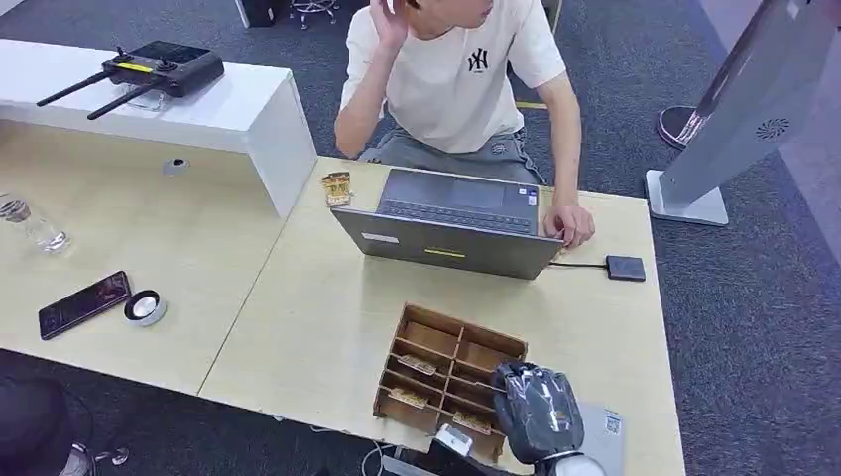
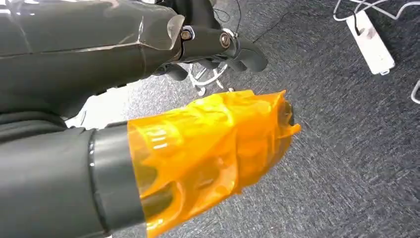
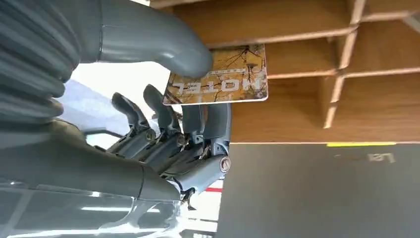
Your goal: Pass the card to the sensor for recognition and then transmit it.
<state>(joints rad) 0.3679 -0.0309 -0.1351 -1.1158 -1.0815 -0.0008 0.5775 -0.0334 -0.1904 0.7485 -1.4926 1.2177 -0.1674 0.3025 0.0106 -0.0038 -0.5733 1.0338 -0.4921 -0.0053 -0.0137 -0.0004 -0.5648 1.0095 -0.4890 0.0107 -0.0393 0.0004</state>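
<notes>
- Right robot hand (image 1: 537, 412) sits at the near edge of your bench (image 1: 298, 327), wrapped in clear plastic, over the near right corner of the wooden divider tray (image 1: 446, 382).
- Your right wrist view shows this robot hand (image 3: 163, 114) grasping a card (image 3: 220, 77): the thick thumb presses on one face and the darker fingers (image 3: 198, 129) sit against the other. The card is printed with bare branches and the word HOTEL.
- You can see the held card beside the wooden compartments of the tray (image 3: 307, 59), with a dark grey surface (image 3: 322, 193) next to the tray.
- More cards (image 1: 417, 365) lie in several of the tray's compartments in the head view.
- Your left robot hand (image 2: 208, 47) hangs over grey carpet (image 2: 346, 148); its dark fingers are stretched out and nothing shows between them, so it is open. A part wrapped in orange film (image 2: 213, 148) lies close to the camera, and a white power strip (image 2: 372, 43) rests on the carpet.
- Toward the far edge of the bench stands an open grey laptop (image 1: 451, 226), with a person (image 1: 456, 79) in a white T-shirt seated behind it, one hand on its right corner.
- A small black box (image 1: 625, 268) lies near the right edge, cabled toward the laptop.
- A small upright card stand (image 1: 336, 188) is just left of the laptop.
- On the adjoining bench at the left you have a dark phone (image 1: 84, 303), a round tape roll (image 1: 145, 307) beside it, and a clear bottle (image 1: 30, 223).
- A black remote controller (image 1: 149, 69) with antennas rests on the raised white counter (image 1: 248, 114).
</notes>
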